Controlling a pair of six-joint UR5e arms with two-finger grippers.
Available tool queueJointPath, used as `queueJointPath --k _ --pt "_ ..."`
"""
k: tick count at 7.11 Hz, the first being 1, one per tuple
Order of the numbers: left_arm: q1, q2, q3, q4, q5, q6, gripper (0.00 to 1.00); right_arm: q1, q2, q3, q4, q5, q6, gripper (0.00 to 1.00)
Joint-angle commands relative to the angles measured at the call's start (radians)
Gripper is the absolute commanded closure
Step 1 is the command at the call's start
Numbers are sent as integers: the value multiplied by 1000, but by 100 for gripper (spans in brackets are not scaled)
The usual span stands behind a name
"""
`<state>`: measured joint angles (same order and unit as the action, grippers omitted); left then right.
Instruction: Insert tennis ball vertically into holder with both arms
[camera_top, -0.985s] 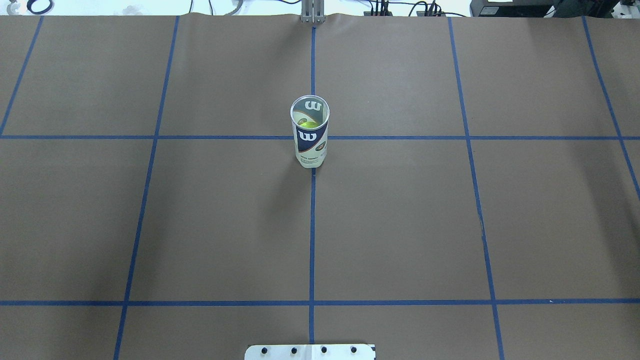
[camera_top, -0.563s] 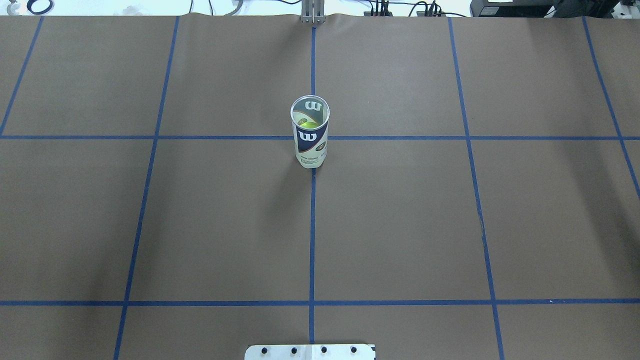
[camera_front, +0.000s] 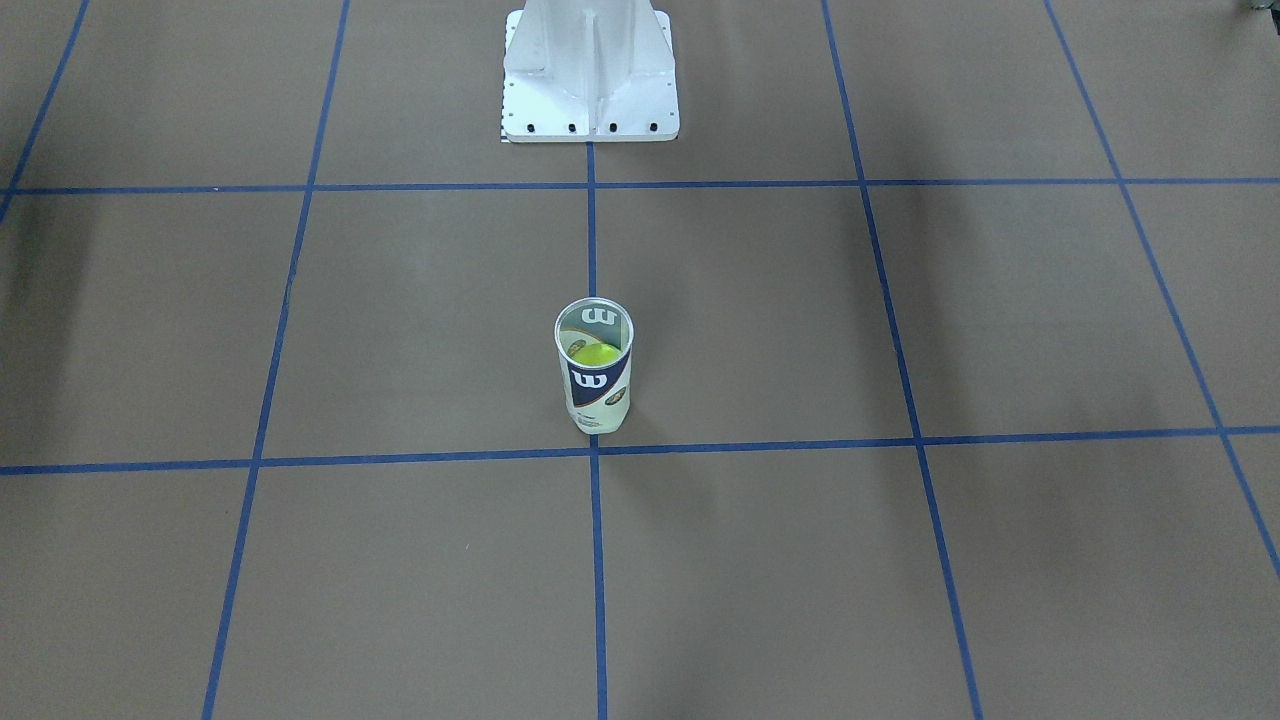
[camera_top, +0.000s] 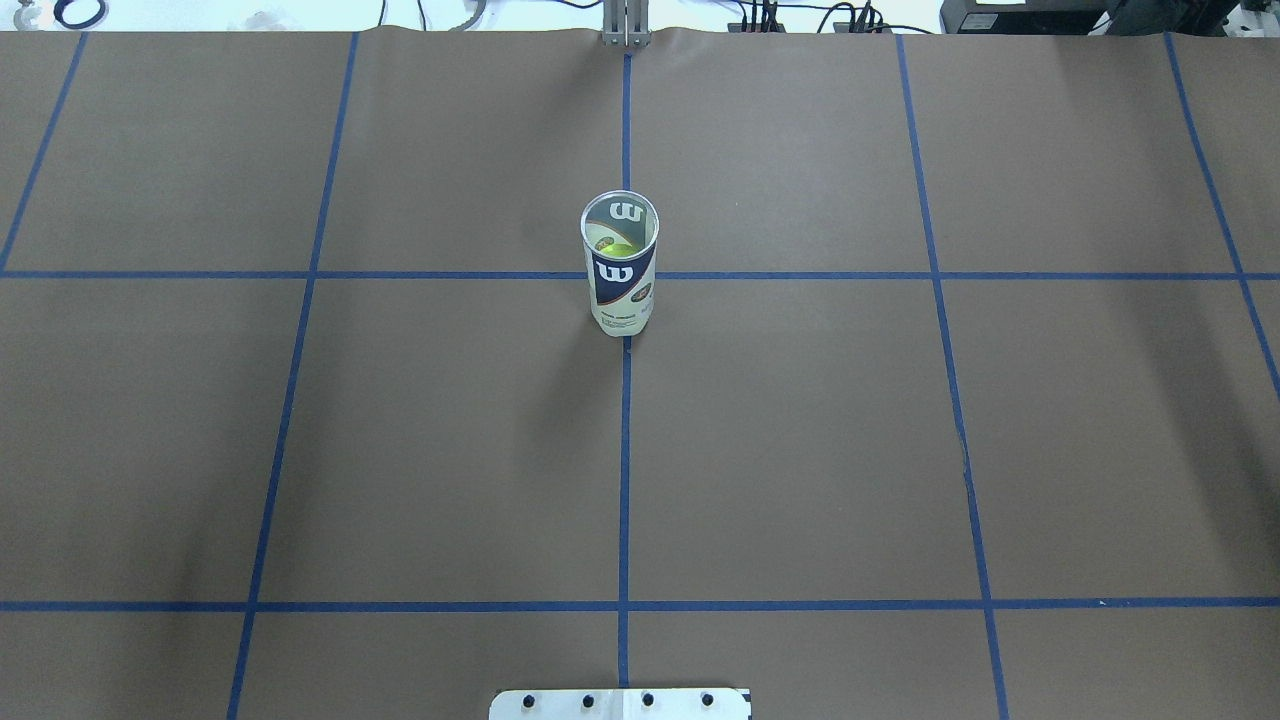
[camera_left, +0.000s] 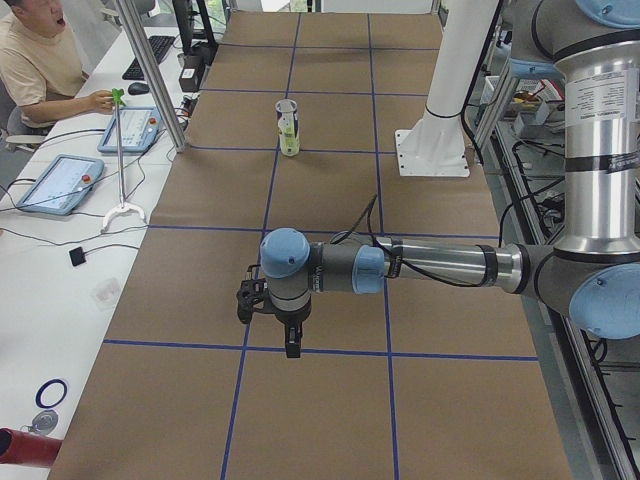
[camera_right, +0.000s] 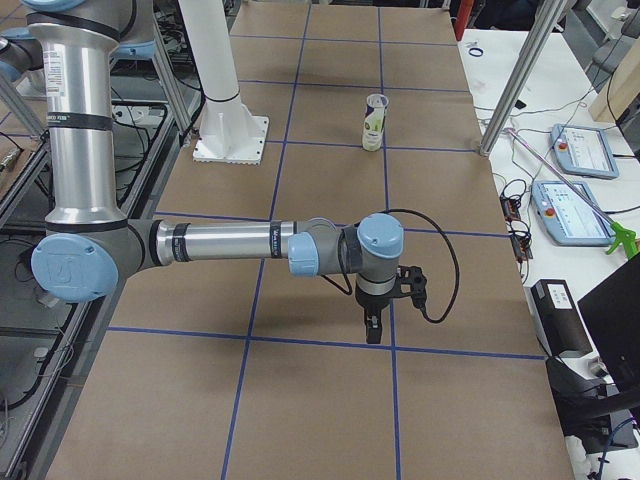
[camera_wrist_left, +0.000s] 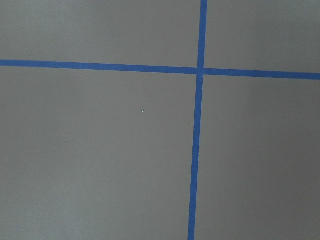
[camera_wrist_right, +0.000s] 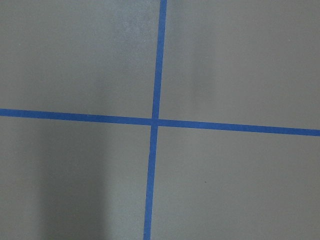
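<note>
The ball (camera_front: 597, 354) sits inside the holder (camera_top: 620, 275), which stands upright. The left gripper (camera_left: 290, 338) and right gripper (camera_right: 373, 322) hang far from the holder. Open or closed, I cannot tell. The job looks done, so you should not bump the holder.

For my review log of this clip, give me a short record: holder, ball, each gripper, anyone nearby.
holder: clear can, upright on the centre blue tape line, just beside a crossing
ball: yellow-green tennis ball inside the holder
left gripper: over bare table paper, far from the holder; open or shut, cannot tell
right gripper: likewise far from the holder; cannot tell
nearby: person seated at a side desk
</note>
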<state>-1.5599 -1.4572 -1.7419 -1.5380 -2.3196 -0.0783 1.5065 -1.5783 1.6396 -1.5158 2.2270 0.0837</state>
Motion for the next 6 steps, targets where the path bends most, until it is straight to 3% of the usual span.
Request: queueJointPath --k 1,6 --pt "3 5 39 -1 0 0 0 0 0 -10 0 0 2 0" --pt "4 6 47 6 0 0 0 0 -9 -52 0 3 -4 0"
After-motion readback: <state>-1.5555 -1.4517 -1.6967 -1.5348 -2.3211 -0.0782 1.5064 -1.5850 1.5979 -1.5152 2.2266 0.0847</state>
